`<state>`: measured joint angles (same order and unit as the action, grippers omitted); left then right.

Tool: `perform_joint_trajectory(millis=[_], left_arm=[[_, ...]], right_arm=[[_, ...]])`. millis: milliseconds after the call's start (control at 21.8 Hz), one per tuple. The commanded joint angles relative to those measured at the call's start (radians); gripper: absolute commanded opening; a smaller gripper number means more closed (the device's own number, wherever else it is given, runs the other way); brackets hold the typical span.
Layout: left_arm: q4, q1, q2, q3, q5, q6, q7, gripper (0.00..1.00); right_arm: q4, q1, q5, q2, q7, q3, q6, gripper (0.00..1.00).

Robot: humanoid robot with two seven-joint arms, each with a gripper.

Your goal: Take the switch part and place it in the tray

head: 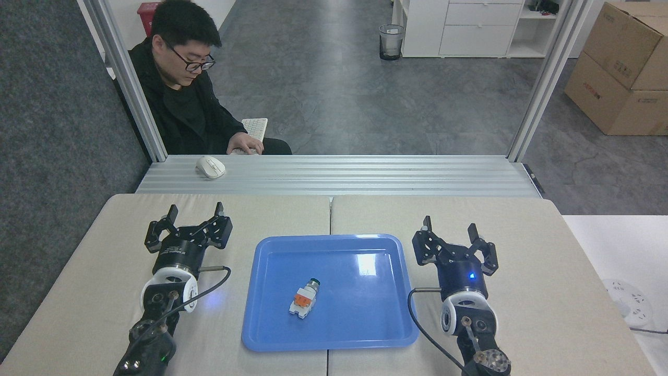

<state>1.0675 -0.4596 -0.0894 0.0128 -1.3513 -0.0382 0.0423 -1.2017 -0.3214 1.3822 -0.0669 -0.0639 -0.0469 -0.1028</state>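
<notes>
Both sets of black fingers stand spread and hold nothing: the left gripper (192, 214) at centre-left of the frame, the right gripper (450, 228) at centre-right, each over the beige tabletop (543, 271) just outside the tray. The small white-and-orange switch part with its dark green cap (304, 298) lies on its side inside the glossy blue rectangular plastic tray (365, 342), left of centre. Judged from this, little can go wrong unless an arm sweeping inward clips the raised rim and jolts the part.

Cardboard box (623, 68) — cut off right; keyboard (254, 128) partly hidden.
</notes>
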Motion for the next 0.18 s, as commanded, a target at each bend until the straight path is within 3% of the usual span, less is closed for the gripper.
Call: perform_joint_trajectory(millis=[0, 138], left_arm=[[0.029, 0.012, -0.007, 0.002, -0.012, -0.008, 0.001, 0.99], [0.031, 0.01, -0.013, 0.002, -0.014, -0.02, 0.001, 0.99]], right_arm=[[0.001, 0.001, 0.0, -0.001, -0.001, 0.001, -0.002, 1.0], [-0.001, 0.001, 0.0, -0.001, -0.001, 0.001, -0.002, 1.0]])
